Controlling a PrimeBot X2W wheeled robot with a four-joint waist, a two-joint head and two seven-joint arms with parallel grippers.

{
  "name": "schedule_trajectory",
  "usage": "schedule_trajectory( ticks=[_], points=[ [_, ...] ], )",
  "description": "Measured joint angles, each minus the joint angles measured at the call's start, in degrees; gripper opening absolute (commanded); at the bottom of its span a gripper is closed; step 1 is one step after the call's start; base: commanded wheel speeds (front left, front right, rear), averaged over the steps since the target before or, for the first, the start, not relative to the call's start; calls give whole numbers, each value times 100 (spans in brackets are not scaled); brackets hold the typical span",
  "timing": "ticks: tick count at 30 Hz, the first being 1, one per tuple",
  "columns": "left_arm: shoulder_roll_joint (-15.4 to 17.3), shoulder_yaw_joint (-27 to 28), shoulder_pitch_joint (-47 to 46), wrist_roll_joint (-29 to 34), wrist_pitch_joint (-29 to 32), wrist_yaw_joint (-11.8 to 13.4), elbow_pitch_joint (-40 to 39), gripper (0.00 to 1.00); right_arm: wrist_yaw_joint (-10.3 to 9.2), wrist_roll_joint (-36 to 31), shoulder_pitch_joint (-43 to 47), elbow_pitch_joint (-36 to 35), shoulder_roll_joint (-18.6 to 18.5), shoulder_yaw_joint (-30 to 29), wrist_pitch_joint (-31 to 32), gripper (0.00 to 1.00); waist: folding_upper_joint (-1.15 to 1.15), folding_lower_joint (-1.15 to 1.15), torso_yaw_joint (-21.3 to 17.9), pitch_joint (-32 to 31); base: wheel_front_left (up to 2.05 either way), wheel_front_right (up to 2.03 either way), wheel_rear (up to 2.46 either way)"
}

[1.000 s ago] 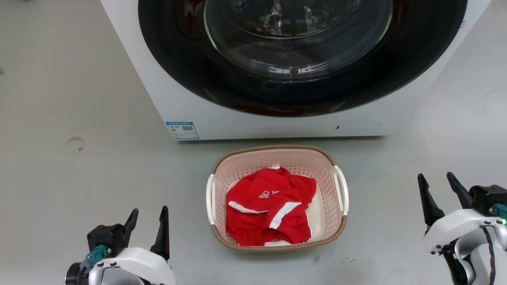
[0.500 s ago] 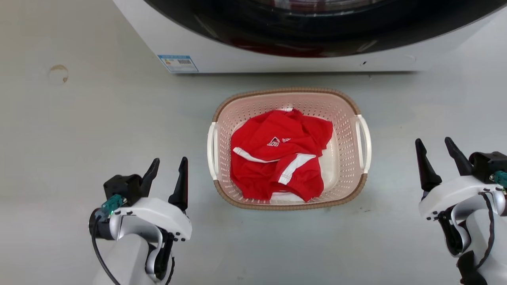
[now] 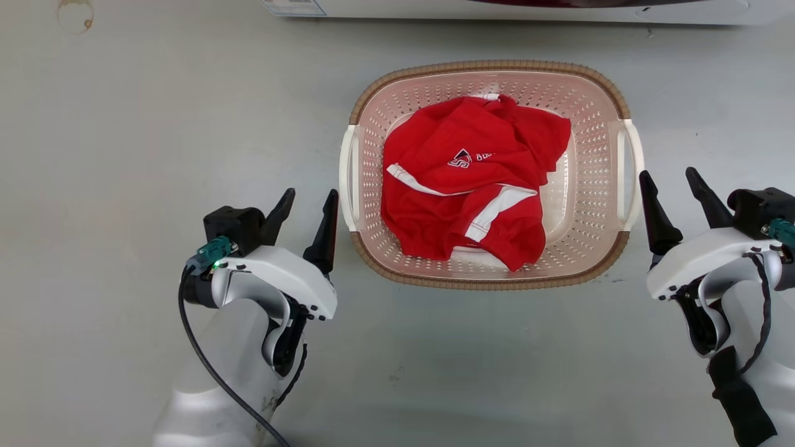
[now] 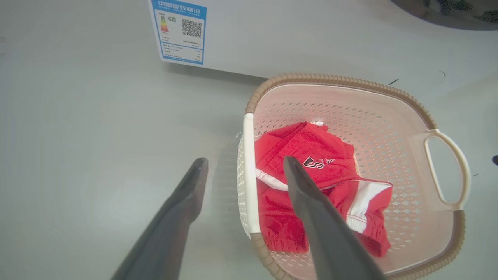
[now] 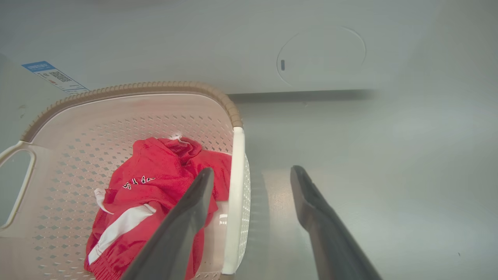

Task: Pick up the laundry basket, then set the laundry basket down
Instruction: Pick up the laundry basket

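Your left gripper (image 3: 312, 194) and right gripper (image 3: 666, 174) stand wide and empty, one beside each white handle (image 3: 348, 180) of the laundry basket (image 3: 587, 205), which sits on the floor (image 3: 124, 186) holding a red garment (image 3: 435, 205).

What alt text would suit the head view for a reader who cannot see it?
A pale pink laundry basket holding a red garment sits on a grey floor. Both open, the left gripper and right gripper flank its white handles.
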Motion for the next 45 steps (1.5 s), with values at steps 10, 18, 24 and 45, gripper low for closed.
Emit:
schedule_trajectory(
  ticks=[10, 18, 24, 45],
  points=[
    [-69, -620, -433, -364, -19, -20, 132, 100, 0, 330, -319, 162, -19, 390, 0, 100, 0, 0, 48, 345, 0, 0, 0],
    [-44, -894, -811, -549, -24, -20, 352, 100, 0, 613, -693, 401, -35, 748, -1, 100, 0, 0, 21, 609, 0, 0, 0],
    [53, -1049, -1109, -734, -24, -20, 512, 100, 0, 736, -1016, 612, -43, 938, -1, 100, 0, 0, 6, 842, 0, 0, 0],
    [111, -1870, -1736, -1299, -24, -21, 1062, 100, 0, 1100, -1590, 833, -55, 1535, -1, 100, 0, 0, -127, 1357, 0, 0, 0]
  ],
)
